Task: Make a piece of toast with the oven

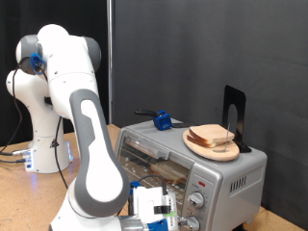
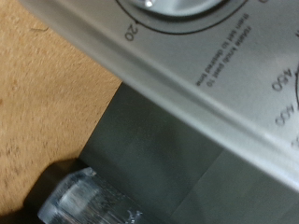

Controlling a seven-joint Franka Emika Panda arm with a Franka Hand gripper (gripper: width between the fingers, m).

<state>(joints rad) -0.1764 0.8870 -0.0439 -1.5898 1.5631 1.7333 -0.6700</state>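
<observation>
Claw positioned at the oven knobs, lower centre of the exterior view.
Finger spacing cannot be told. Timer setting is judged in hand; bread slices are seen stacked on a plate atop the oven.

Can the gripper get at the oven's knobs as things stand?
Probably yes. The gripper sits low in front of the oven, right beside its knobs, and nothing shows between them. The wrist view shows a dial close up.
</observation>
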